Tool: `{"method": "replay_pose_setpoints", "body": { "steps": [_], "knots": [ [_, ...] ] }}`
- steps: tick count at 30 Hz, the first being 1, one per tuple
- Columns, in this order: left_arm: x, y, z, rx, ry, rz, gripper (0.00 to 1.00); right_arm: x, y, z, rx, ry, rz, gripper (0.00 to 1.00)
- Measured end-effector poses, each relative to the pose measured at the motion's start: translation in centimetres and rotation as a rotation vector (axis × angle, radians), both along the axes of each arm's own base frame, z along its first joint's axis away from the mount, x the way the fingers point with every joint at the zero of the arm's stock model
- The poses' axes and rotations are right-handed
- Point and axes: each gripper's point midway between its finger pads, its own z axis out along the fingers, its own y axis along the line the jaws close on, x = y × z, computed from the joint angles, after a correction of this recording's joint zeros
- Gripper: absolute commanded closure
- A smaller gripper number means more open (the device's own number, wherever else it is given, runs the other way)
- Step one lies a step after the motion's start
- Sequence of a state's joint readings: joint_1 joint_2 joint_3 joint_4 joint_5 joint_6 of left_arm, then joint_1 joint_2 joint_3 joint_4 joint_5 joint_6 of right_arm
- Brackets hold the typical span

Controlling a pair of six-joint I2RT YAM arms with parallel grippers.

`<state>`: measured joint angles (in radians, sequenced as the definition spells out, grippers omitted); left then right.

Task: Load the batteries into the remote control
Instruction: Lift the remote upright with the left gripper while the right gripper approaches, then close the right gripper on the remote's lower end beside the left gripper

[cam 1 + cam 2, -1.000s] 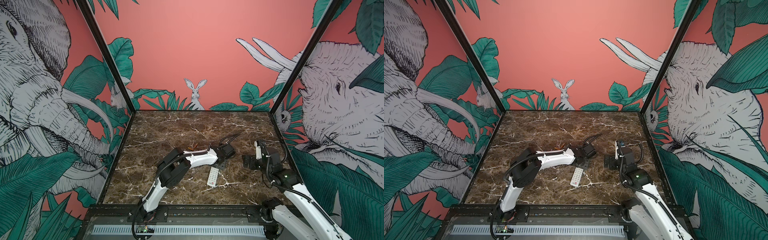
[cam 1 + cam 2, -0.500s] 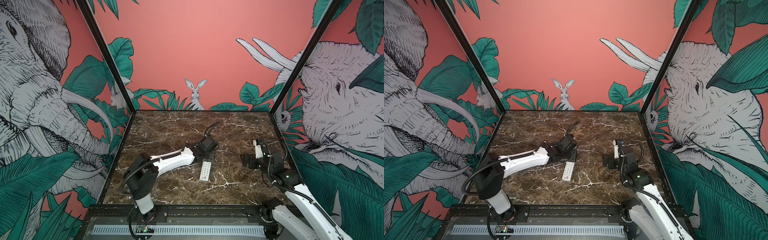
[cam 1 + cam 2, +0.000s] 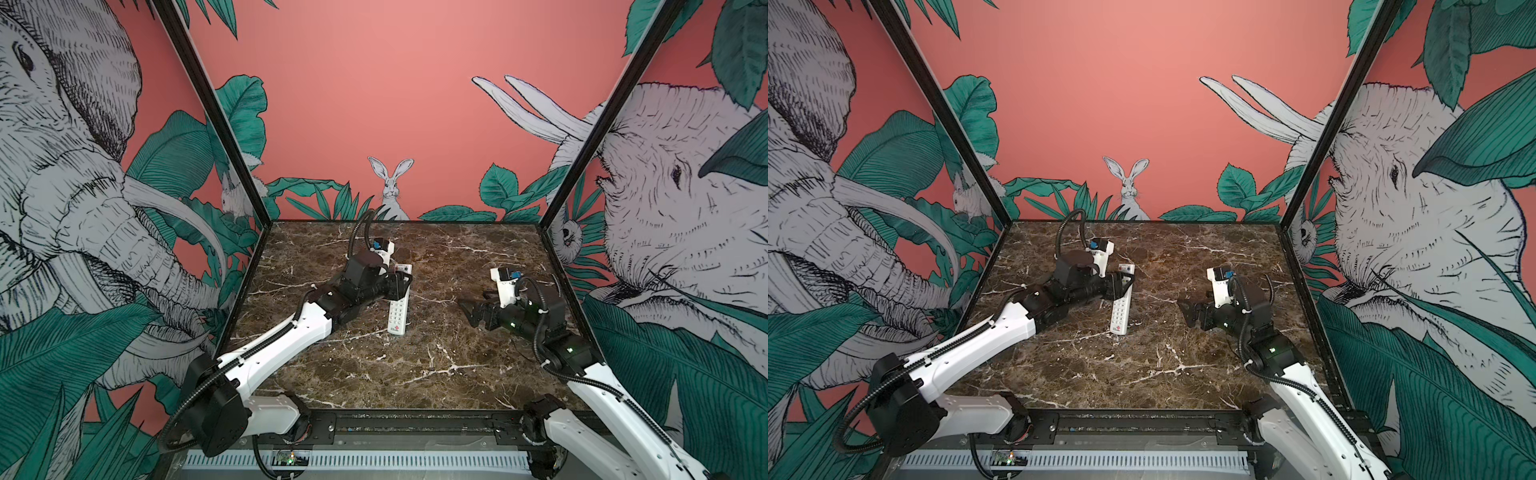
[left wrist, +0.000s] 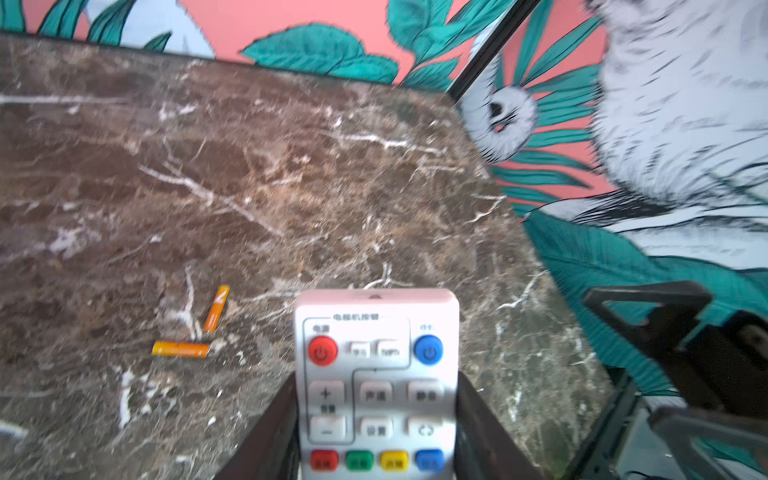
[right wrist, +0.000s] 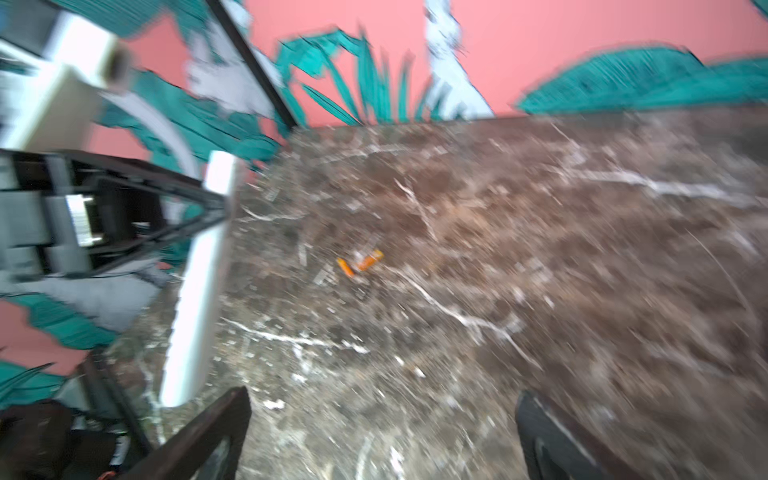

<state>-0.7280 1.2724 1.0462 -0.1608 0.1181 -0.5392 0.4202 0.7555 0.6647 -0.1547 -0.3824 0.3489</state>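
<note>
**Item 1, left gripper** point(image 3: 400, 286): clenched on the remote control point(image 3: 397, 309). In the left wrist view its two dark fingers point(image 4: 272, 428) press against the remote's long edges, from the volume keys downward.

**Item 2, remote control:**
- Long and white, with its button face turned up in both top views.
- The end with the round red and blue buttons juts past the fingers toward the back wall point(image 3: 374, 104).
- The red-logo end points toward the front edge of the table point(image 3: 415, 374).
- A row of red, green, yellow and blue keys sits between the fingers.
- It cannot be told whether the logo end rests on the table or hangs just above it.
- The right wrist view shows it edge-on as a white strip point(image 5: 199, 291).

**Item 3, batteries** point(image 4: 216, 309):
- There are two orange cells lying flat on the table, the second at point(image 4: 180, 349).
- They lie on the red-power-button side of the remote's free end, near it but apart from it.
- They are set in a V with their pale tips almost meeting.
- The right wrist view shows them as a blurred orange mark point(image 5: 359, 262).

**Item 4, right gripper** point(image 3: 467, 309): released, with its jaws spread wide and nothing between them. It is well apart from the remote on its blue-button side, with its tips aimed toward the remote.

**Item 5, table:** dark brown marble with white veins, lying beneath the remote
</note>
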Motion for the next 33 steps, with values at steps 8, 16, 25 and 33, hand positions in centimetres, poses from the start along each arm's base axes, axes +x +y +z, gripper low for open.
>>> {"method": "replay_pose_setpoints", "body": {
  "steps": [8,16,25,33],
  "knots": [
    [-1.8,-0.4,3.5,-0.116,-0.075,-0.113,0.9,-2.3,4.4,4.9,0.169,-0.137,0.234,0.01],
    [-3.4,-0.9,7.9,-0.256,-0.158,-0.242,0.9,-5.0,7.2,6.9,0.239,-0.195,0.412,0.01],
    [-5.7,-1.9,11.1,-0.373,-0.204,-0.388,0.91,-7.2,9.4,7.8,0.275,-0.235,0.55,0.01],
    [-8.1,-2.0,14.3,-0.465,-0.27,-0.5,0.92,-8.2,10.9,8.2,0.297,-0.261,0.62,0.02]
  ]
}}
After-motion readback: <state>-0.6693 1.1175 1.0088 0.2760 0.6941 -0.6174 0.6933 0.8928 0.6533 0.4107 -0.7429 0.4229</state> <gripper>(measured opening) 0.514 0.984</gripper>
